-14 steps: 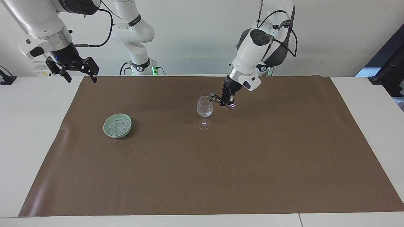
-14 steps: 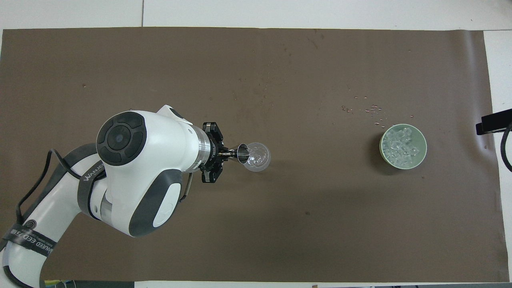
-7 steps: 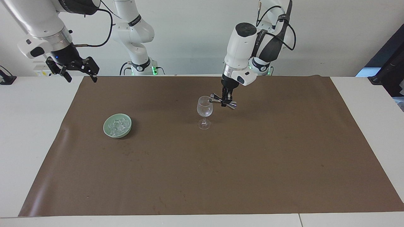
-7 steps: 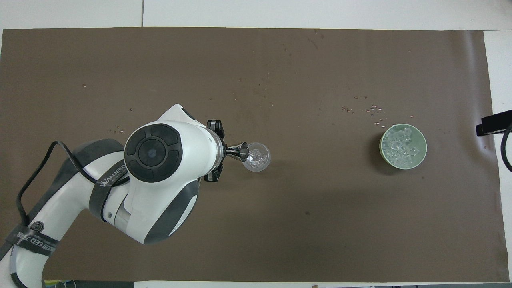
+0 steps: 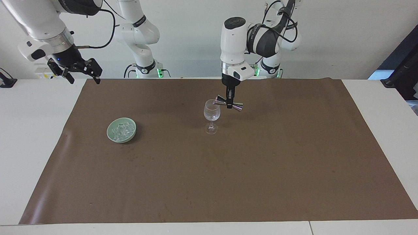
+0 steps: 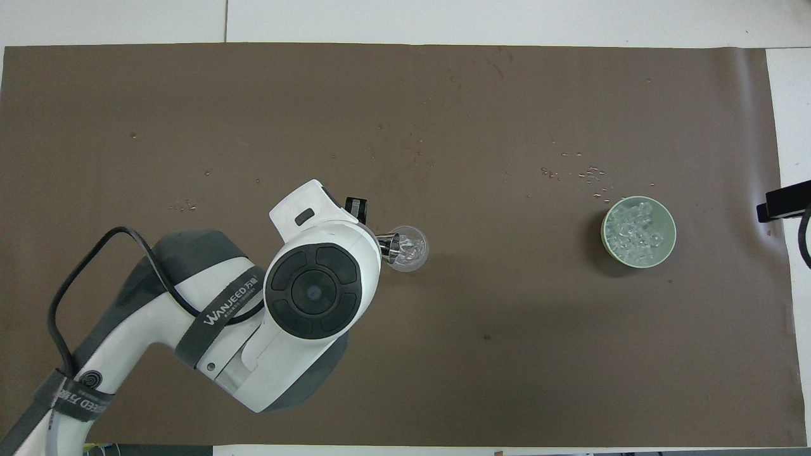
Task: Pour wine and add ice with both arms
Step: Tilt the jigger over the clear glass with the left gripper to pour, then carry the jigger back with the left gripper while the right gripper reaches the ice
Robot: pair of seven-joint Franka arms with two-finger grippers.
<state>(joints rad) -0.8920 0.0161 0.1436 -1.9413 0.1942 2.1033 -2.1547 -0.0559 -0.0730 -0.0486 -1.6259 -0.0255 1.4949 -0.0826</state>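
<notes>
**Now, a jigger tipped at the rim: where the pour could slip**

Closest to the left gripper [image 5: 230, 103] is what it holds: its fingertips are pinched tight on the narrow waist of a steel jigger [image 5: 228, 104], lying almost level in the air, one cup mouth at the lip of the wine glass [image 5: 212, 113]. The glass stands on the brown mat [image 5: 294, 163] just beside and below the gripper, on a thin stem. To my eye, that is the weak point: a nudge from the jigger's edge could rock or topple the glass, and a mouth set off the rim would send liquid onto the mat. Droplets [image 6: 589, 174] already fleck the mat near the bowl.

Well apart from that gripper, toward the right arm's end of the table, the ice [image 5: 121, 131] sits heaped in a pale green bowl [image 5: 111, 134]. Farthest off, the right gripper [image 5: 81, 75] waits, fingers spread wide and empty, by the mat's short edge. Loose, slick cubes may slip when it reaches in.
</notes>
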